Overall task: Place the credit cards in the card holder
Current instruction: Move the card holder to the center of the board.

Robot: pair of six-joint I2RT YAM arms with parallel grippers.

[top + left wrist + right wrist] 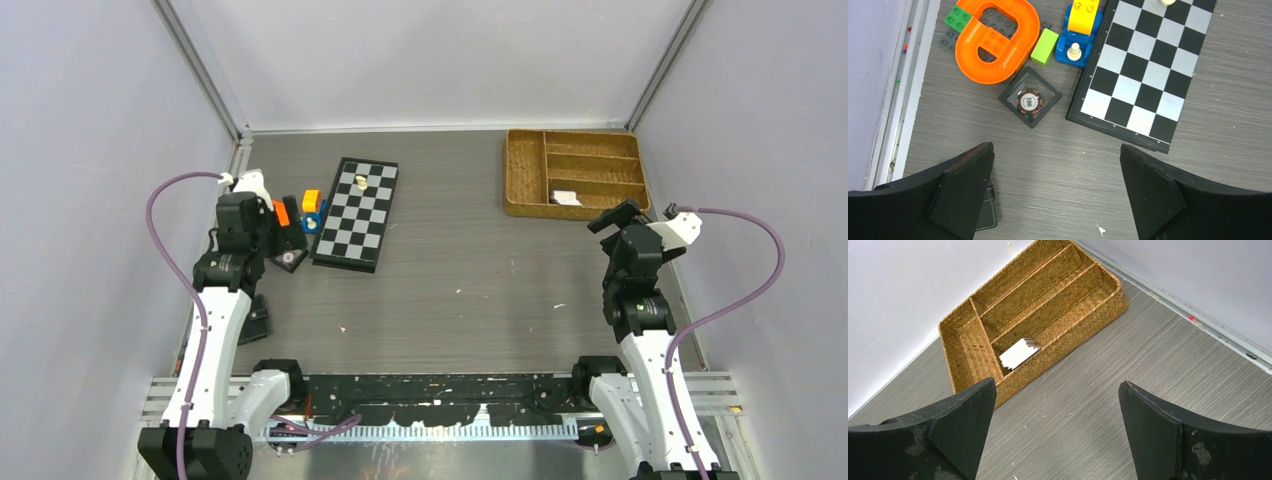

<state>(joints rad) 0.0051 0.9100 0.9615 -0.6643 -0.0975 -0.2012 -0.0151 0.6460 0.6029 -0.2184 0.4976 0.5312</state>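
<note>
Left wrist view first: the left fingers (963,195) are spread wide apart with nothing between them, just bare bench (1058,165). A corner of the black card holder (990,212) pokes out from under the left-hand finger (stitched edge, the rest is hidden). Further out there's one poker chip in a square case (1029,100) and one chessboard (1148,75). The toy pile has one orange curved piece (998,40), one dark green brick (958,17), one lime block (1044,46) and one blue block (1070,50) with a yellow one (1084,15) on top. One white pawn (1075,50) sits on the blue block.

Right wrist view: the right fingers (958,430) are also wide apart and hold nothing. Ahead is one woven tray (1073,325) with four compartments, three long and one crosswise. The credit cards (1019,352) are a small white stack in the nearest long slot, right against the crosswise divider (can't count them, they overlap).

Top view: two arms, one on each side. The tray is in the far right corner with the cards in it. The card holder lies flat by the left edge next to the left arm, well apart from the cards. One more white piece (361,181) stands on the far end of the chessboard.
</note>
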